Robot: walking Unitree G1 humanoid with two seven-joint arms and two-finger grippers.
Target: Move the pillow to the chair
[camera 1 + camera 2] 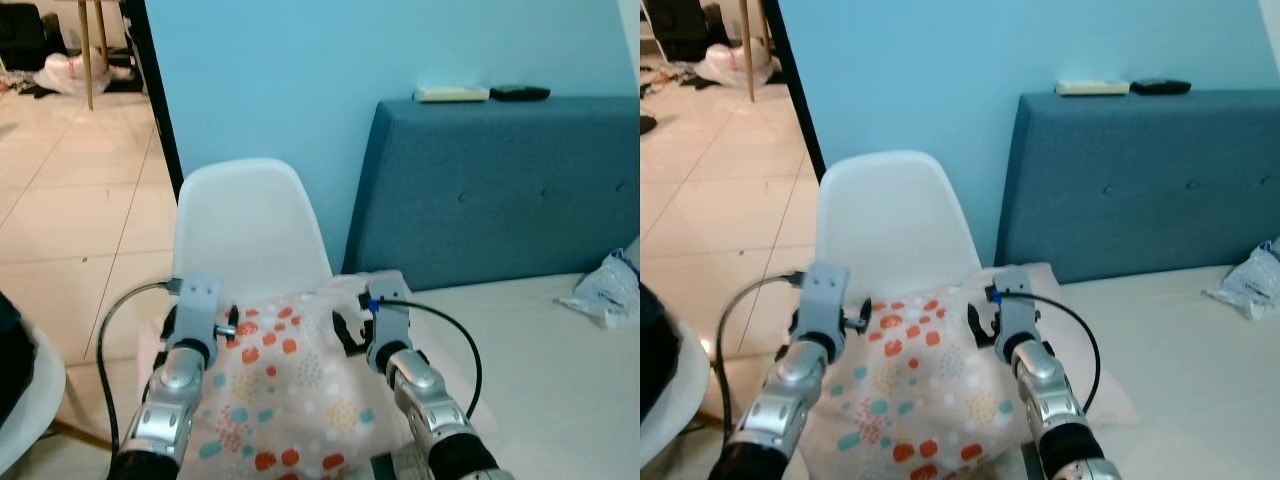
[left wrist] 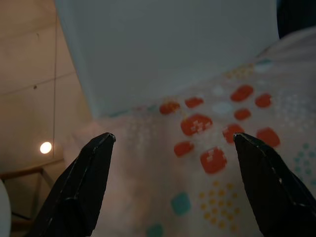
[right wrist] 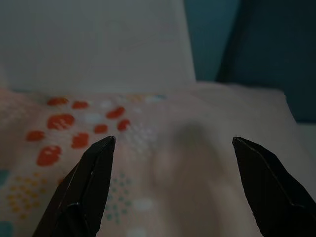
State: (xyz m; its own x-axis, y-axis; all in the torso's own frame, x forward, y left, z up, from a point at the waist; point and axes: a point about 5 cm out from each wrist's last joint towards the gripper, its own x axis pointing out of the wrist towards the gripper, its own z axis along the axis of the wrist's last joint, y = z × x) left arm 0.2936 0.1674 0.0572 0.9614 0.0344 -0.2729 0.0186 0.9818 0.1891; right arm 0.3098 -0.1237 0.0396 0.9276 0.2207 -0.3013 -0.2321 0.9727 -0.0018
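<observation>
Both silver arms reach out over the soft pink pillow with red, teal and yellow dots (image 1: 285, 385), which lies on the white plastic chair's (image 1: 245, 225) seat and against the white bed (image 1: 560, 370). Left claw (image 2: 173, 185) and right claw (image 3: 173, 180) hang wide open just above it, holding nothing.

We've got a blue headboard (image 1: 500, 190) with two remotes (image 1: 452, 94) on top, plus a crumpled plastic bag (image 1: 608, 288) on the bed.
</observation>
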